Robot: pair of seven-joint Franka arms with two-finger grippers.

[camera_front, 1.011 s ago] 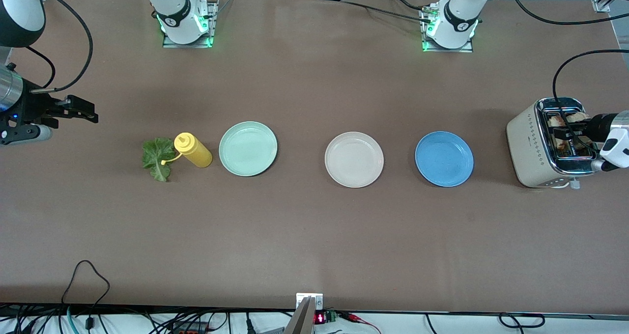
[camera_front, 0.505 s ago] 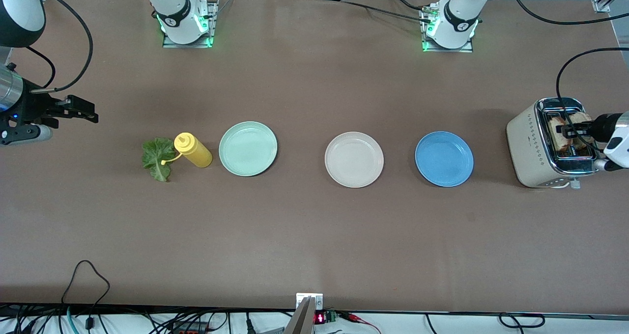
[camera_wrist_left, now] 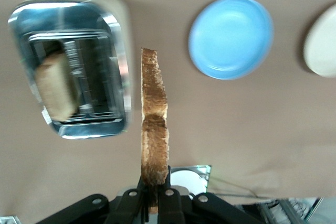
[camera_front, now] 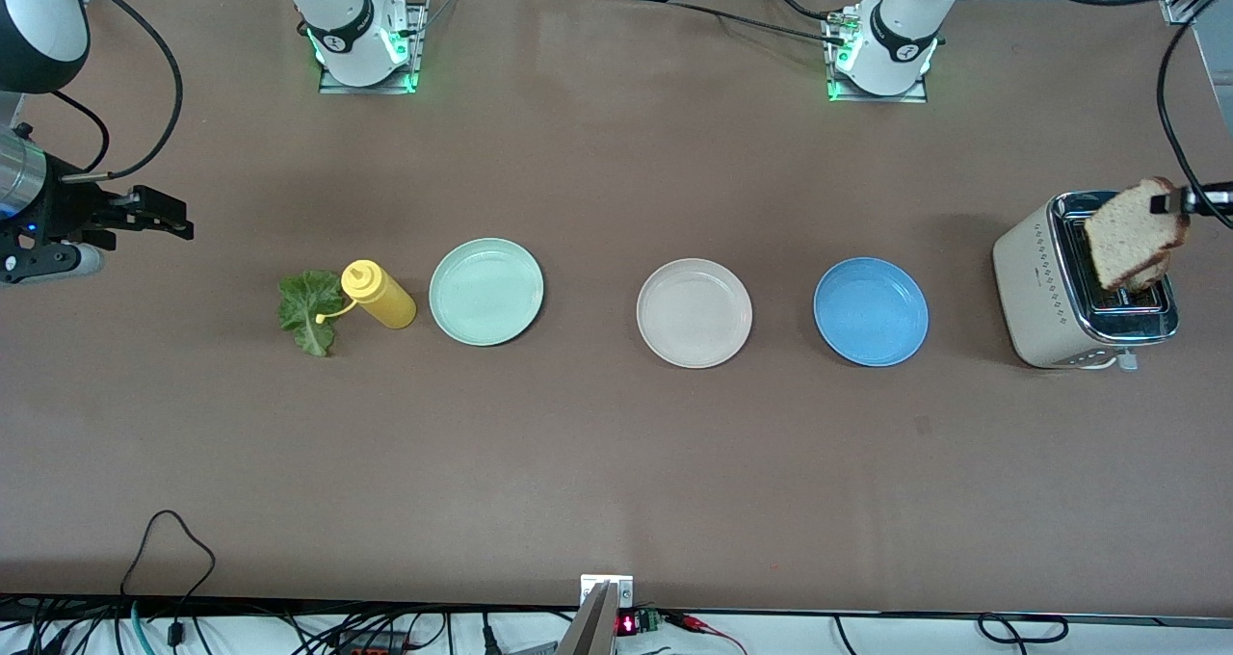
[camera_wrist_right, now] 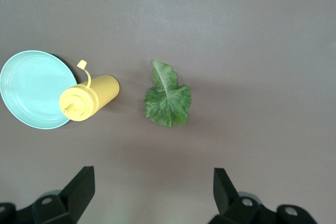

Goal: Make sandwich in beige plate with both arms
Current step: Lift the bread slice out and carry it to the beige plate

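**First bread slice clear of toaster; plate awaiting**

Brown desk (camera_front: 616, 462) carries three plates in a row between the arms' ends. The beige plate (camera_front: 694, 312) sits in the middle, bare, with the blue plate (camera_front: 871, 311) toward the left arm's end and the mint-green plate (camera_front: 486, 291) toward the right arm's end.

Left tool (camera_wrist_left: 155, 198) is over the toaster (camera_front: 1058, 289), pinched narrow on the crust edge of a toasted bread slice (camera_front: 1129, 233), which hangs on edge. A second slice (camera_wrist_left: 54, 91) sits in a toaster slot.

Right tool (camera_wrist_right: 152, 192) waits spread wide and empty over the desk at its own end. The lettuce leaf (camera_front: 310, 310) lies flat beside the upright yellow squeeze bottle (camera_front: 378, 295).

Judgement: assembly not yet begun.
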